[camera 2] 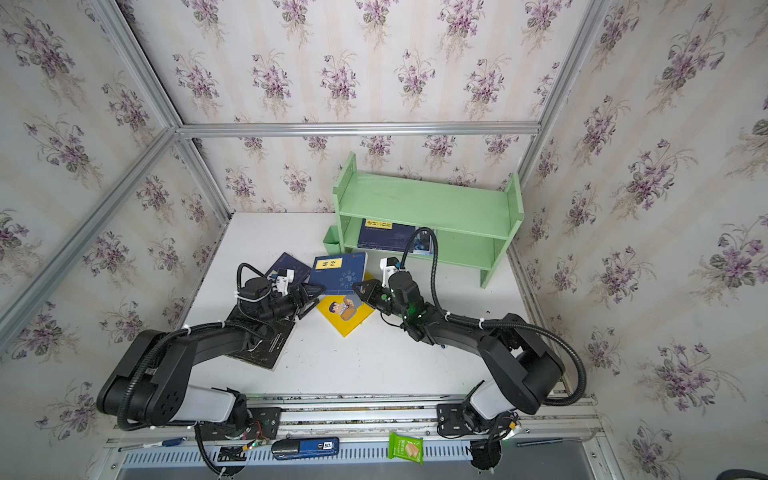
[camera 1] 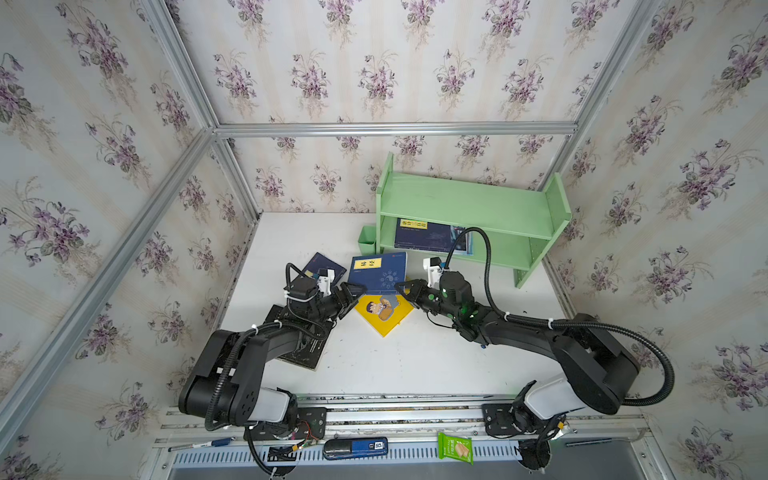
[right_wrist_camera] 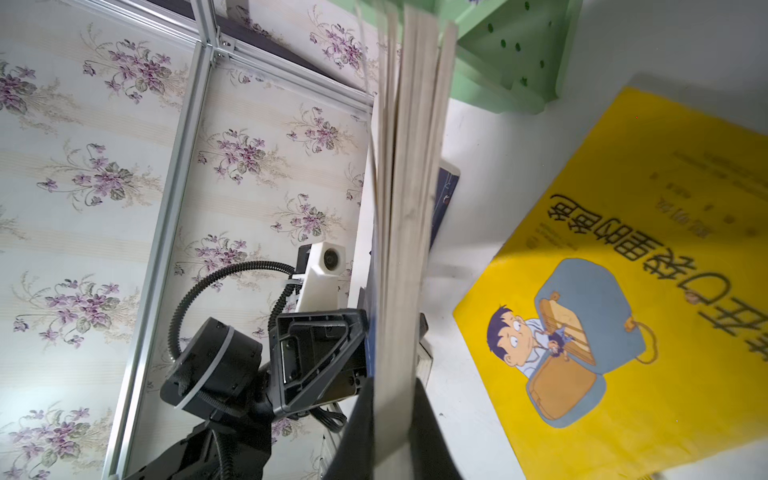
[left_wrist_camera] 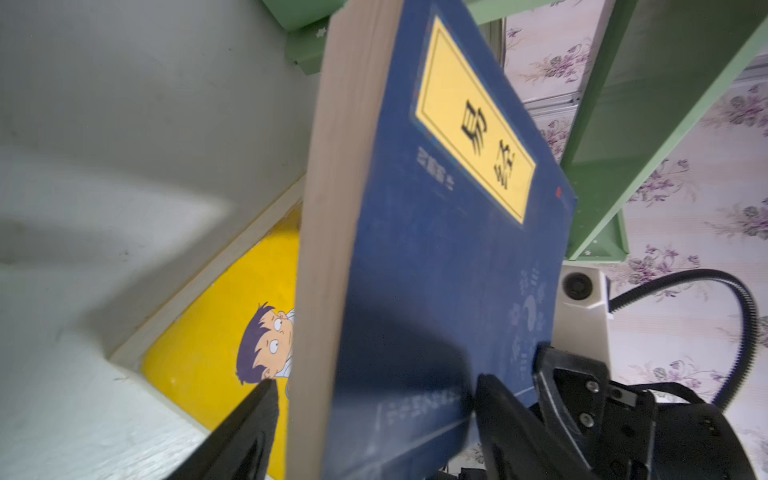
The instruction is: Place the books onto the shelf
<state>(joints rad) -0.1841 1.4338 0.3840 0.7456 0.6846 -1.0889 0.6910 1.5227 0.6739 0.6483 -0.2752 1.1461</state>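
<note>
In a top view, a navy book [camera 1: 378, 272] with a yellow title label is raised above the white tabletop [camera 1: 415, 365] at centre frame, between the left pincer [camera 1: 351, 299] and the right pincer [camera 1: 401, 289]. The pale green shelf [camera 1: 465, 203] stands at upper right with shelved books [camera 1: 419, 237] on its lower tier. A yellow cartoon book [camera 1: 384, 316] lies flat just below the raised one. In the left wrist view, the left pincer's fingers [left_wrist_camera: 249, 424] are spread astride the navy book's bottom corner, with a sliver of gap at one finger. In the right wrist view, the right pincer pinches the book's fanned page edge at bottom centre. This looks like a two-armed regrasp. Next, the left fingers likely need to clamp firmly before the right pincer lets go.
</note>
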